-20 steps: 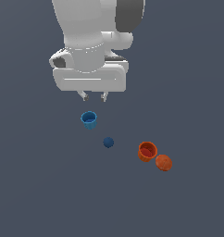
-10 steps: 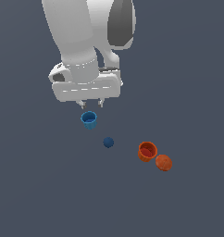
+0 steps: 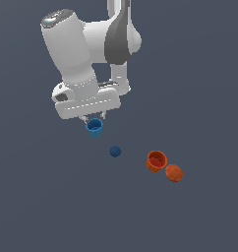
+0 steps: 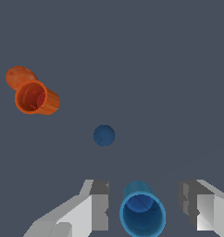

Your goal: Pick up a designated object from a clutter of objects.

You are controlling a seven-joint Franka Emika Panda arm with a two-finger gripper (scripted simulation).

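The bright blue cup [image 3: 95, 127] stands upright on the grey floor, its mouth facing up. My gripper [image 3: 93, 118] hangs just above it, open, with the fingertips near the rim. In the wrist view the blue cup [image 4: 142, 212] sits between the two spread fingers [image 4: 97, 206], touching neither. The dark blue ball [image 3: 115, 151] lies a short way off toward the exterior view's right. Farther that way stand the orange-red cup [image 3: 156, 161] and the orange ball [image 3: 174, 173], side by side. The wrist view shows the same dark blue ball [image 4: 103, 135], orange-red cup [image 4: 36, 98] and orange ball [image 4: 19, 76].
The arm has swung over and lowered, bringing the open gripper down over the blue cup. None of the four items has shifted.
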